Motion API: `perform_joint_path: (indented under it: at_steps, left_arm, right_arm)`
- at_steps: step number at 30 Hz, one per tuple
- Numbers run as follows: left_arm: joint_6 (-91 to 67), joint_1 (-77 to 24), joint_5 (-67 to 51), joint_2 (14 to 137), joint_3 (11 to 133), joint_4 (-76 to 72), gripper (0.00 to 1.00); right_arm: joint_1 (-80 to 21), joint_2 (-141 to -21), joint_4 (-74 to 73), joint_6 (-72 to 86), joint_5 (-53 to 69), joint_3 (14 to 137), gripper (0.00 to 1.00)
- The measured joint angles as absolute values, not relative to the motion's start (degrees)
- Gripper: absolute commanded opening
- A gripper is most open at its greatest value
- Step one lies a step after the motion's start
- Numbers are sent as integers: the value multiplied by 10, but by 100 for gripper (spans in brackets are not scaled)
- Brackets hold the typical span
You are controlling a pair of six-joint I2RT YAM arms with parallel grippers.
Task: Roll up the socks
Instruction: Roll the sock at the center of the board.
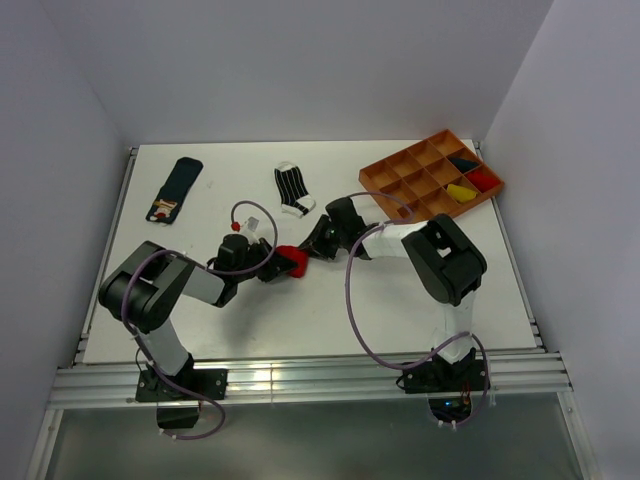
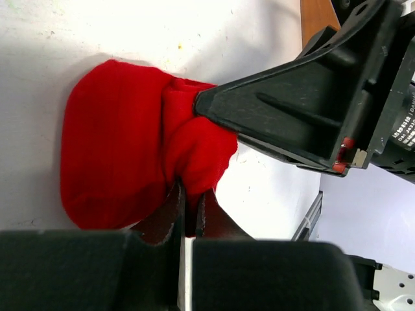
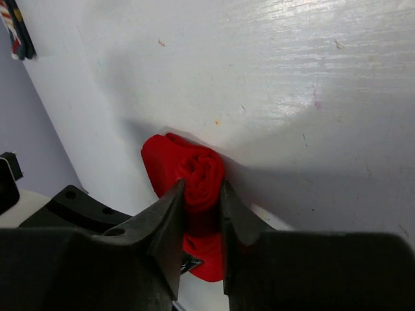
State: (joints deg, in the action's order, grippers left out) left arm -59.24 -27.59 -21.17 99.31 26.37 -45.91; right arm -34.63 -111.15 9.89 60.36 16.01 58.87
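At mid-frame from above, my left gripper and right gripper clamp the red sock, which I should roll tightly.

The left arm and right arm have black round joints and white links. A purple cable loops along each one. The fingers are black and wedge-shaped. The right gripper carries small red parts and a printed label.
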Motion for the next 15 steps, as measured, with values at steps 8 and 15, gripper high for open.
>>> perform_joint_path:
  at_steps: [8, 15]
  left_arm:
    - [-584, -275, -204, 983, 269, -432, 31]
    - [-535, -311, -112, 925, 294, -312, 52]
  right_arm:
    - [-346, -1115, 77, 588, 157, 604, 0]
    - [-351, -1115, 21, 569, 139, 633, 0]
